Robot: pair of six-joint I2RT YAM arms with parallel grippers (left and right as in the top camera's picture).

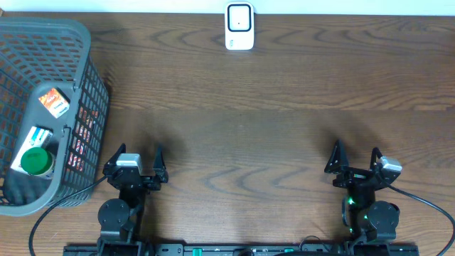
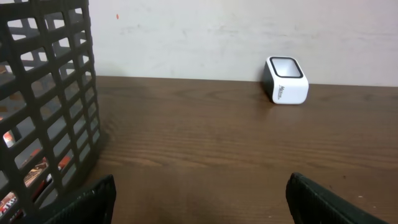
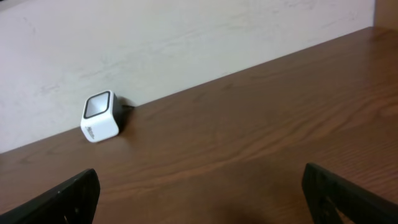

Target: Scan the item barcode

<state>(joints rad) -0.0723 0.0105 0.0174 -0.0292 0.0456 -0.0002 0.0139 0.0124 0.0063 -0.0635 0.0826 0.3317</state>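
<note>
The left hand and right hand are held wide open and empty; the scanner is seen well apart across the table.

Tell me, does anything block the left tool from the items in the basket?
Yes: the mesh wall of the basket stands between the left tool and the orange box inside; its top is open.

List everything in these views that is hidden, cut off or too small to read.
- Overhead: any barcode on the orange box or the green-lidded item is too small to see.
- Overhead: the left edge cuts off the basket.
- Left wrist: the basket's mesh wall hides most of its contents.
- Wrist views: the lettering on the scanner is too blurred to read.
</note>
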